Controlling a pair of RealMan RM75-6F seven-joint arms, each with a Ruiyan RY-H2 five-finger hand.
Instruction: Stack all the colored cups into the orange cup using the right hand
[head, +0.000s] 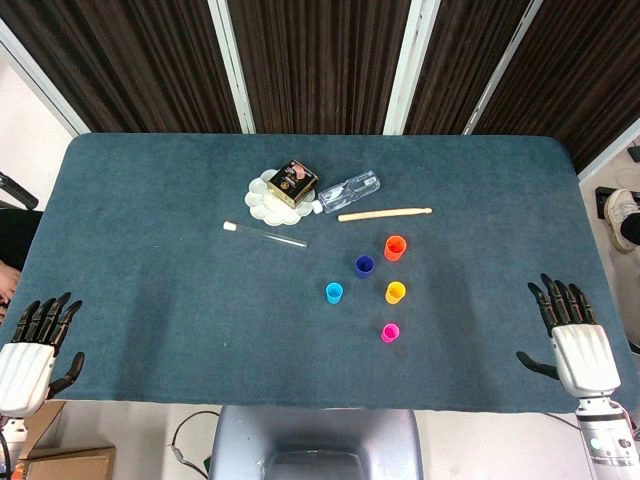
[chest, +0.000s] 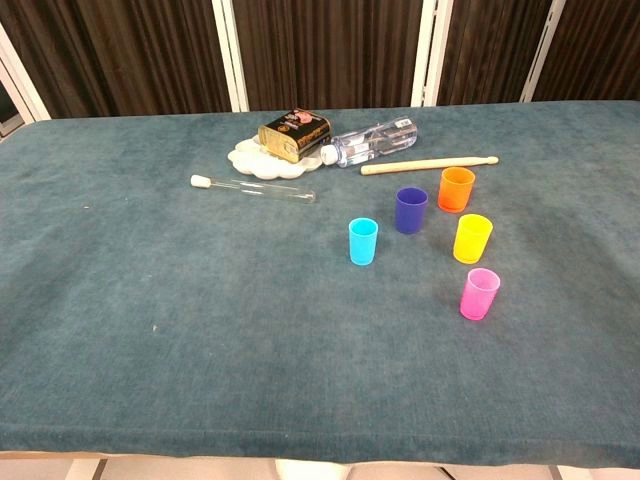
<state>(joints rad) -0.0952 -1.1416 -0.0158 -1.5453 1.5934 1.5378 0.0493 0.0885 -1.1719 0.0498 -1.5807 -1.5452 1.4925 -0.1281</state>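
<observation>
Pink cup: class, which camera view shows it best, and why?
The chest view: the pink cup appears large and side-on, so its upright wall and open rim are clear. The head view shows the same cup from above, small, mostly just its rim.

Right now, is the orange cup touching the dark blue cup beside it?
Apart. The chest view shows a strip of teal cloth between the orange cup and the dark blue cup; the head view shows the same gap.

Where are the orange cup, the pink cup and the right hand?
orange cup (chest: 456, 189), chest view, on its side wall.
pink cup (chest: 479, 294), chest view, on its side wall.
right hand (head: 578, 347), head view, on the white back of the hand.
</observation>
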